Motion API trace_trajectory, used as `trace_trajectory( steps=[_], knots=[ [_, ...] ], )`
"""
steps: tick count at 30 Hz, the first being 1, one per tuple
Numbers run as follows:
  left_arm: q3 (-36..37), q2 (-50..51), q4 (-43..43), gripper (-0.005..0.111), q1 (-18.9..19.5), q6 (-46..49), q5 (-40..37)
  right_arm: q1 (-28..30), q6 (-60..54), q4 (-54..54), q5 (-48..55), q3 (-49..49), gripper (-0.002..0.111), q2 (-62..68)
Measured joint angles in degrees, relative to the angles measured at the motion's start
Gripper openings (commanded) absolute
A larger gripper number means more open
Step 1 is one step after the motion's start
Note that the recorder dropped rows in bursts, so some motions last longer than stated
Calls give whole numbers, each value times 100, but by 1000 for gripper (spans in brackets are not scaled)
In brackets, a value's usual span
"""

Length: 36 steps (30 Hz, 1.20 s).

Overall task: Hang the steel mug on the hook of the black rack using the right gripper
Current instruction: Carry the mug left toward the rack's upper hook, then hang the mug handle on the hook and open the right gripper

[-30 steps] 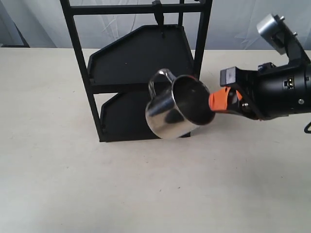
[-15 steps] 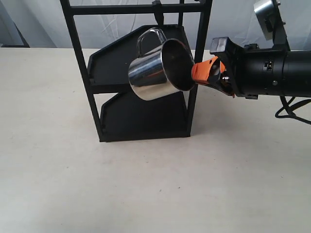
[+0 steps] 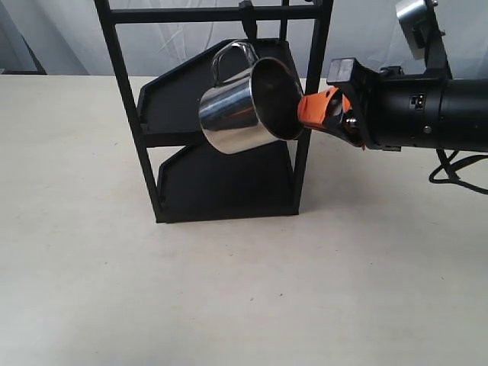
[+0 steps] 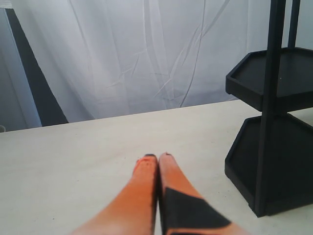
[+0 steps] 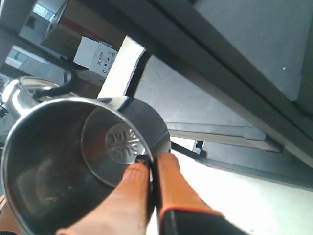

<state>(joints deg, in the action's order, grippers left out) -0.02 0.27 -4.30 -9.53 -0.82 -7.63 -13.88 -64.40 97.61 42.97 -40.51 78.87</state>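
Observation:
My right gripper (image 3: 311,113) is shut on the rim of the steel mug (image 3: 244,103), holding it tipped on its side in the air in front of the black rack (image 3: 217,107). The mug's wire handle (image 3: 231,55) points up, just below and left of the hook (image 3: 248,21) on the top crossbar. In the right wrist view one finger is inside the steel mug (image 5: 73,156) and one outside, my right gripper (image 5: 155,159) pinching its wall. My left gripper (image 4: 157,157) is shut with nothing in it, high over the table beside the black rack (image 4: 274,127).
The rack's two tray shelves (image 3: 221,91) sit behind and below the mug. A white curtain (image 4: 146,54) hangs behind the beige table (image 3: 229,297). The right arm's cable (image 3: 457,171) trails at the right edge.
The right gripper has lifted the mug up and to the left, from in front of the lower shelf to just under the top crossbar. In the last half second it moved only slightly.

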Motion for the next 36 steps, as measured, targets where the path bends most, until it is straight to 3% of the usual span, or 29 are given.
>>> trace_trajectory(
  steps=[12, 30, 32, 36],
  knots=[
    [0, 0, 0, 2, 0, 0, 0, 356, 12, -262, -331, 9, -1, -87],
    [0, 0, 0, 2, 0, 0, 0, 356, 102, -813, -1348, -9, 0, -144],
    [0, 0, 0, 2, 0, 0, 0, 356, 107, -824, -1348, -9, 8, -144],
    [0, 0, 0, 2, 0, 0, 0, 356, 135, -863, -1534, -9, 41, -144]
  ],
)
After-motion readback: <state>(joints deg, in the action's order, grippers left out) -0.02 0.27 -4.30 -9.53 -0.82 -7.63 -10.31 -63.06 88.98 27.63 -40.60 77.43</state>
